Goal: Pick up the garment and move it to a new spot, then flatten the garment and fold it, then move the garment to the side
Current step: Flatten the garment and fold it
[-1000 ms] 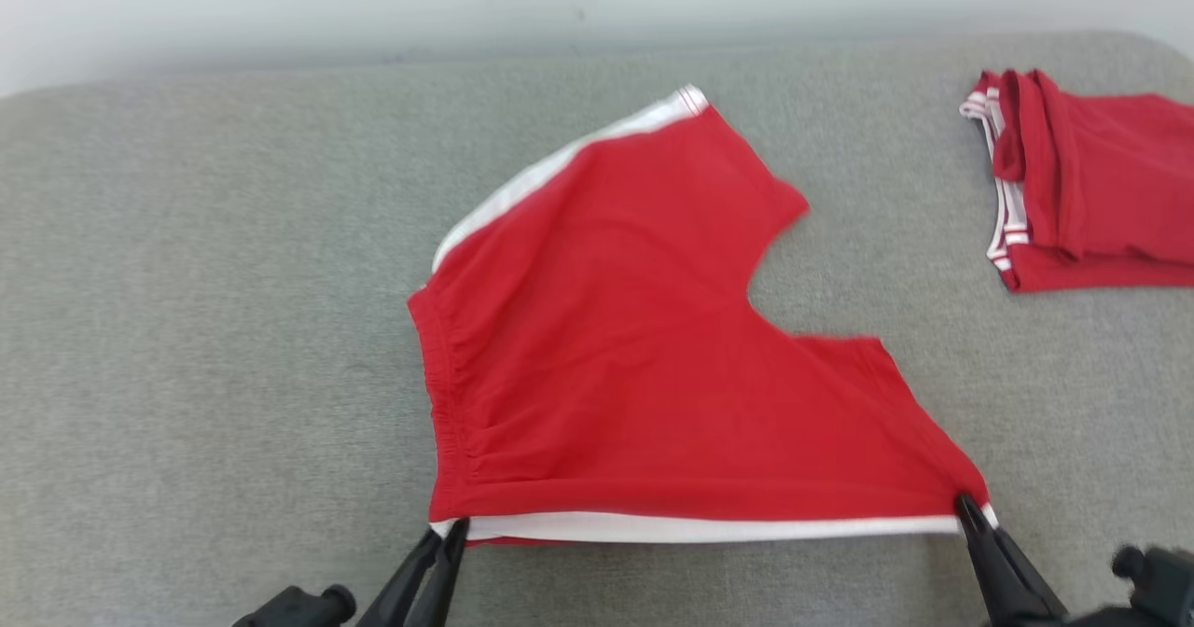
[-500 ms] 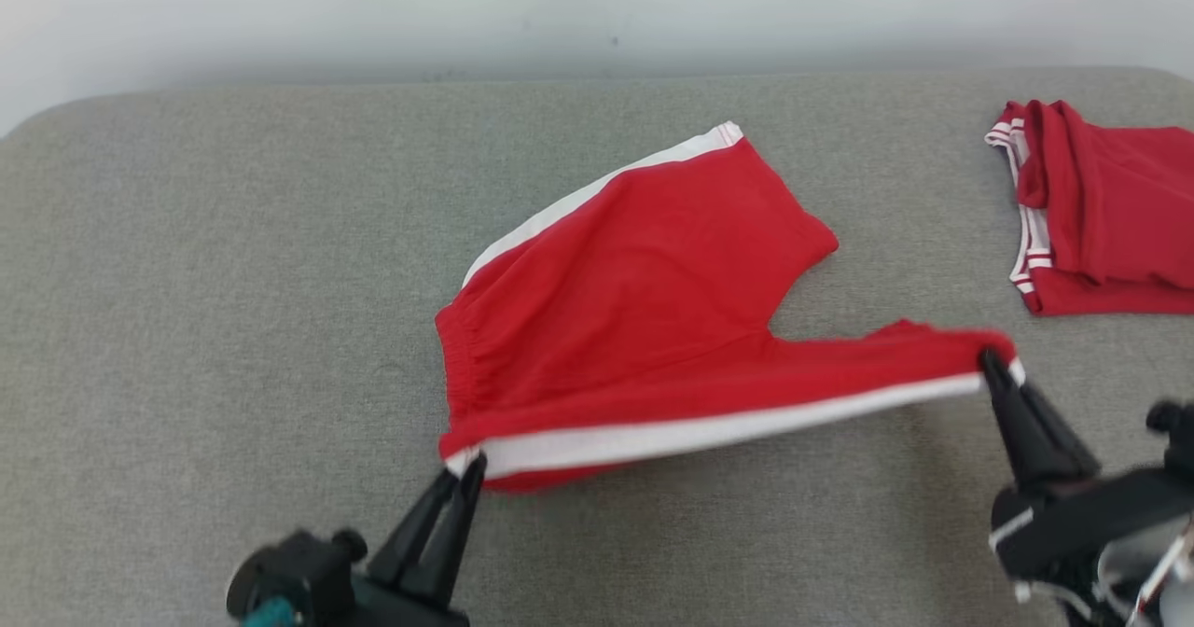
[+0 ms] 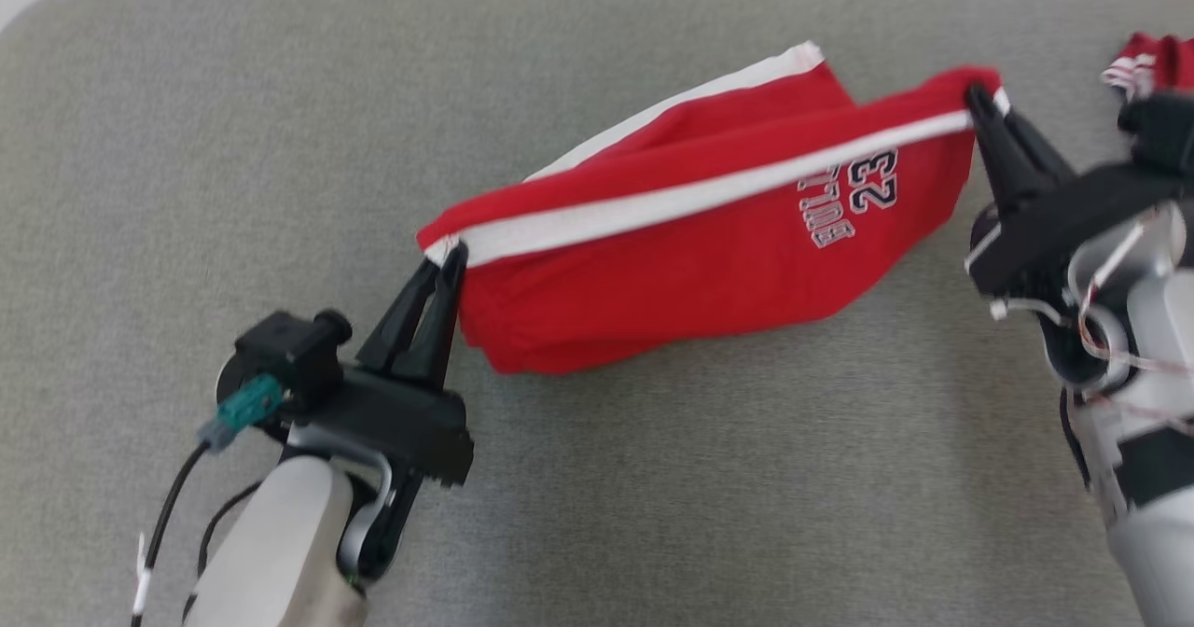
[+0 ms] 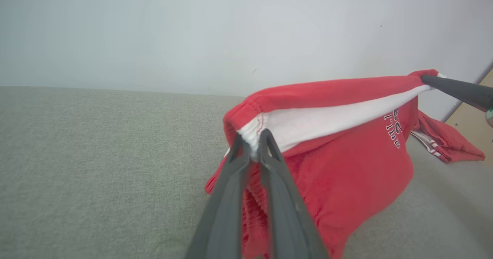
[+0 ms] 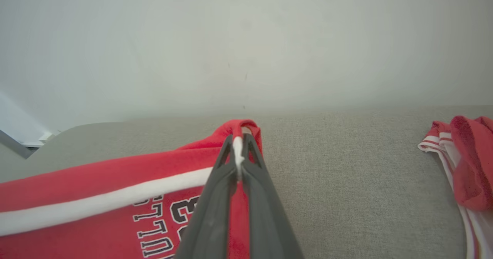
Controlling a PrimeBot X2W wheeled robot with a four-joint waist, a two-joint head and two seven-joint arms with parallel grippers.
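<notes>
Fold step in hand, judging by the layout. Flattening apparently done, move to the side not yet begun.

Red jersey shorts with a white side stripe (image 3: 700, 263) raised along one striped edge and strung taut between both grippers, over the middle-right of the grey woven fabric surface (image 3: 187, 142). Body of the cloth sagging below the stripe; lowest fold touching the surface or just off it, cannot tell which. Far leg lying behind on the surface, its own white stripe uppermost. Printed lettering and a "23" facing up near the right end.

Left gripper (image 3: 452, 258): long dark fingers pinched narrow on the waistband corner, stripe end nipped between the tips.

Right gripper (image 3: 977, 97): fingers likewise closed tight on the leg-hem corner.

Second red garment with white-striped trim (image 3: 1143, 53) at the far right edge, near the right arm, apart from the shorts.

Next move, as a judgement: held edge to be carried across onto the far leg, both arms level and in step, stripe kept taut, then lowered so the edges meet. Release best left until the cloth is down. Possible trouble: sagging cloth bunching underneath, right arm brushing the second garment.
</notes>
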